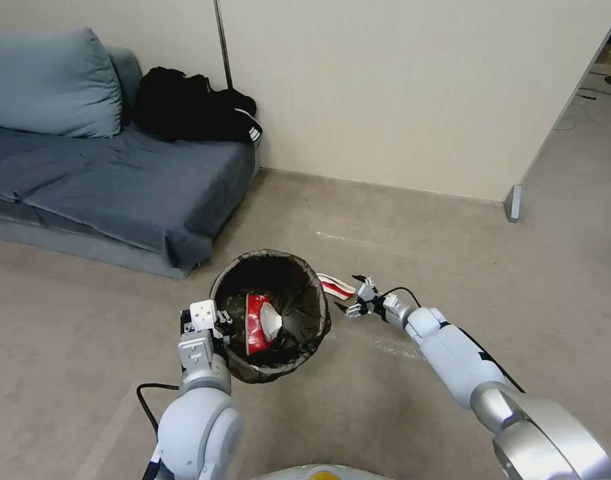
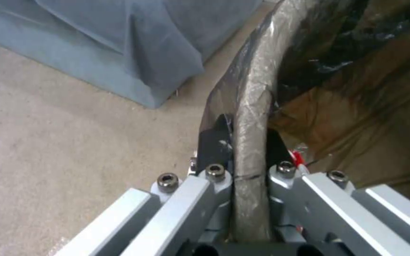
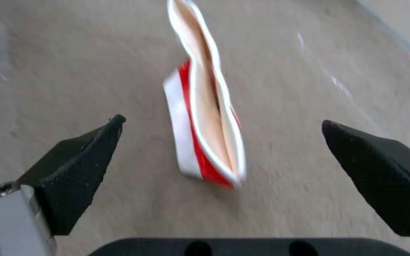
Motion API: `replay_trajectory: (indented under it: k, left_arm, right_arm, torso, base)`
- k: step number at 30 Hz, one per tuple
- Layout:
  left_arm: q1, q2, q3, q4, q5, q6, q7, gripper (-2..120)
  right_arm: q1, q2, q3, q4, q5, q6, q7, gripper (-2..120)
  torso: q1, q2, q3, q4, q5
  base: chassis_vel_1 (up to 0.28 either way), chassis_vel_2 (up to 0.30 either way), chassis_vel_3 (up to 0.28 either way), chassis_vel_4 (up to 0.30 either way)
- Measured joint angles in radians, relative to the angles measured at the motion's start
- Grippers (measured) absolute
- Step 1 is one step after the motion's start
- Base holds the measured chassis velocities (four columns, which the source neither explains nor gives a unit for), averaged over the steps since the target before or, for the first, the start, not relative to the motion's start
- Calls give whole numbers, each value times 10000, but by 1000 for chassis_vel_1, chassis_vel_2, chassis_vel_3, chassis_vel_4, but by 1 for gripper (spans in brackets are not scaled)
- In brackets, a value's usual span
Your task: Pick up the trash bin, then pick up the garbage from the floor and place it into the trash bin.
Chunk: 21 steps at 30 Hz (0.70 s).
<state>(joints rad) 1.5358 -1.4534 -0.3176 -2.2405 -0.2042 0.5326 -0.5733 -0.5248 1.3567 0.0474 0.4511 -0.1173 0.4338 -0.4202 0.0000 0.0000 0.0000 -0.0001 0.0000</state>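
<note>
Trash bin (image 1: 273, 313), lined with a dark bag folded over its rim, is held above the floor (image 1: 398, 233) at the centre of the head view, in front of the corner of the blue sofa (image 1: 112, 180). Inside the bin lie a crushed red-and-white cup (image 1: 255, 327) and a piece of white tissue (image 1: 272, 321). The left gripper (image 1: 215, 327) is at the bin's near-left rim; in the left wrist view its fingers (image 2: 214, 142) are clamped on the bag-covered rim (image 2: 250, 135), one outside the wall and one inside. Just beside the bin, on its right side, a flattened red-and-white paper cup (image 1: 336, 287) lies on the floor. The right gripper (image 1: 356, 297) is low over the floor just beyond that cup, on the side away from the bin. In the right wrist view its two black fingertips (image 3: 79, 167) stand wide apart, with the flattened cup (image 3: 205, 117) ahead of the gap between them and untouched by either. Beyond the bin, a black bag (image 1: 195, 107) rests on the sofa against the beige wall (image 1: 398, 87), next to a blue cushion (image 1: 52, 83).
</note>
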Motion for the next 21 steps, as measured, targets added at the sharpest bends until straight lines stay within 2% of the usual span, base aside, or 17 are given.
replay_trajectory:
  k: [6,13,21]
  left_arm:
    - [102,-45,12,-25,110,-41,0,1]
    - [214,-60,-19,-104,163,-87,0,1]
    - [230,-80,-20,-105,193,-109,0,1]
  right_arm:
    - [287,262,170,-723,42,-425,273,100]
    - [611,524,208,-1412,45,-462,324,100]
    - [785,707,179,-1450,0,-415,411,100]
  torso:
    - [1,0,0,2,0]
    - [0,0,0,0,0]
    - [0,0,0,1,0]
  base:
    - [0,0,0,0]
    - [0,0,0,0]
    - [0,0,0,0]
